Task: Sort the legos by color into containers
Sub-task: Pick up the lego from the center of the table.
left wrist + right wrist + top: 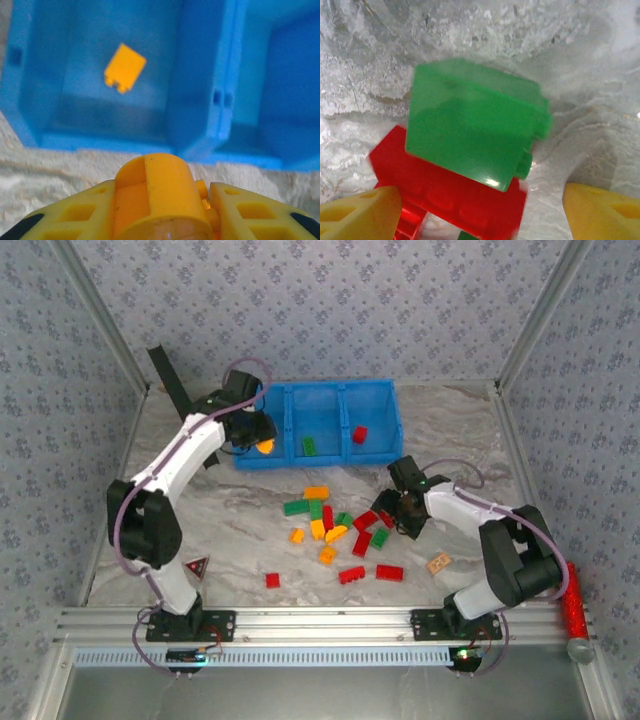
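The left hand (162, 202), pinching an orange brick (152, 187), should cross the bin's (200, 105) near wall before releasing over its orange compartment; the right hand (480, 207), spread, straddles a green brick (475, 120).

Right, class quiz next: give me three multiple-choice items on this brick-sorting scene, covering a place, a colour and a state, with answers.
1. Which compartment of the bin holds the red brick? A left; B middle; C right.
2. What colour is the brick in the left gripper? A orange; B green; C red.
3. How is the right gripper? A shut on a red brick; B open over a green brick; C shut on a tile.

Answers: C, it lies in the rightmost compartment in the top view; A, orange shows between its jaws; B, its jaws stand wide apart either side of the green brick.
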Controlling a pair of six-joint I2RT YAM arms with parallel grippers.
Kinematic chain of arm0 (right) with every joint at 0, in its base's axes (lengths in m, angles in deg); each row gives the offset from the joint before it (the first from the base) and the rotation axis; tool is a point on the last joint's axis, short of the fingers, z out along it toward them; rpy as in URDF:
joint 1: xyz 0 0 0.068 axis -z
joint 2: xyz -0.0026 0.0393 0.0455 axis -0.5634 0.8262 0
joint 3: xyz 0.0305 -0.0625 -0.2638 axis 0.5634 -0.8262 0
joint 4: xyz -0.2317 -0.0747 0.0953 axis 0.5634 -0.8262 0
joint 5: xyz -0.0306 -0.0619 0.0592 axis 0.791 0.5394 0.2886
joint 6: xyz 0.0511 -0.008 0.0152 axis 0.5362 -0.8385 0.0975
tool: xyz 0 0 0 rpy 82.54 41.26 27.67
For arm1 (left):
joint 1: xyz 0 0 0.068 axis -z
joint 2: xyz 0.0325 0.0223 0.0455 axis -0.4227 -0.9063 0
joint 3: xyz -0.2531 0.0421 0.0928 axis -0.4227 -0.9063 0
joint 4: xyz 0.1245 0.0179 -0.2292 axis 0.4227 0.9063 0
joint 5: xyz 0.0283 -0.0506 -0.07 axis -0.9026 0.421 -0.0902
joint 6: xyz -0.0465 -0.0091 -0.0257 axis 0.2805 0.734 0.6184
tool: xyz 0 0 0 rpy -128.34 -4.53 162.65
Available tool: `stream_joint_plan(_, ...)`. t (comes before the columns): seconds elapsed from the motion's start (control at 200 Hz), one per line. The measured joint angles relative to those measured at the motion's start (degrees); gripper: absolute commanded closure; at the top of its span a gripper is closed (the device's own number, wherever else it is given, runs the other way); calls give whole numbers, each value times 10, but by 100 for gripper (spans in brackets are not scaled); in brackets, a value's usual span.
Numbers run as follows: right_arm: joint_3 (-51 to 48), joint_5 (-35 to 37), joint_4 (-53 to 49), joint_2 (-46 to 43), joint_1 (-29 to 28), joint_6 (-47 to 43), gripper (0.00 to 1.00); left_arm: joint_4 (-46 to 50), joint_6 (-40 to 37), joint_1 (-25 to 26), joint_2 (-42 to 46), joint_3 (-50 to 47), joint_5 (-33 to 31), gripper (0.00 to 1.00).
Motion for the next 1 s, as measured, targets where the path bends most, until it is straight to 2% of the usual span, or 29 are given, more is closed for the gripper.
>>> stream_joint_plan(0.295,31,2,-30,36,1,12,15,2,-23,-31,-145,118,-9,65)
stream_joint_plan(0.45,41,4,-42,46,1,12,19,2,-30,-41,-200,153,-12,64)
stream_joint_plan(0.68,66,20,-81,69,-4,-7,40,11,-38,-56,-246,182,-16,63)
stream_joint_plan(0.999,87,57,-115,95,-20,-38,60,19,-49,-57,-268,187,-17,60)
